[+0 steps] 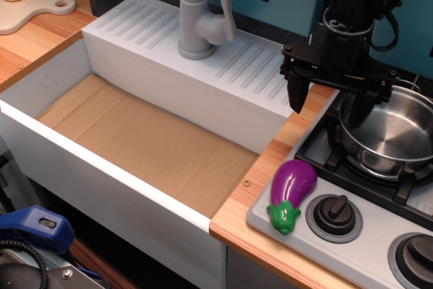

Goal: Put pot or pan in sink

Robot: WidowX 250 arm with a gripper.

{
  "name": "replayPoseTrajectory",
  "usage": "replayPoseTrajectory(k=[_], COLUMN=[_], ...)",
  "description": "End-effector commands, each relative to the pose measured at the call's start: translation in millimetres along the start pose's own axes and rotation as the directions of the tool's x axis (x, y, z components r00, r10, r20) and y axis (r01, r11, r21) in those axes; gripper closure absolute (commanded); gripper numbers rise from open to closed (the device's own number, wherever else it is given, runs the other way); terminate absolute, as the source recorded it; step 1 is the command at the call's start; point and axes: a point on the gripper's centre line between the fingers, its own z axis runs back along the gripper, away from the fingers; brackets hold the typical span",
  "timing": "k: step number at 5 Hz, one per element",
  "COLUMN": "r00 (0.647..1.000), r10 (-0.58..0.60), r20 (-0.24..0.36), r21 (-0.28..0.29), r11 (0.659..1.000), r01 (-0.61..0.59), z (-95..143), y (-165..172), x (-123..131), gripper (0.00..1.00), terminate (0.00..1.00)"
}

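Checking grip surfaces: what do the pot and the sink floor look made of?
The small round shiny pot looks like polished stainless steel, judging by its mirror-like reflections. The white sink's brown floor looks like matte cardboard, with visible fold creases.

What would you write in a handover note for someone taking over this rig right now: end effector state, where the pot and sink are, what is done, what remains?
End effector: open, holding nothing, one finger outside the left rim of the pot, the other over its inside.
Pot: upright on the stove burner, right of the sink.
Sink: nothing lies on its cardboard floor.
Toy eggplant lies on the stove's front-left corner.
Done: end effector placed at the pot's rim.
Left: close on the rim, lift, carry left, set the pot in the sink.
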Motion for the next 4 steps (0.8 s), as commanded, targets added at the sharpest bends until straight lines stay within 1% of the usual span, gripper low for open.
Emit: replayPoseTrajectory(k=[1, 2, 3, 4], r00=[0.998, 0.998, 0.998, 0.999], r10=[0.025, 0.03, 0.035, 0.006], r20=[0.053, 0.056, 0.059, 0.051], r21=[-0.021, -0.029, -0.043, 0.006], r11=[0.999, 0.999, 0.999, 1.0], r01=[-0.024, -0.029, -0.032, -0.006], z=[-1.1, 4.4, 3.9, 23.1], y=[-5.4, -7.7, -7.5, 4.9], x=[5.1, 6.3, 7.5, 10.7], gripper=[1.0, 1.0, 1.0, 1.0], terminate=[0.0, 0.0, 0.0, 0.0])
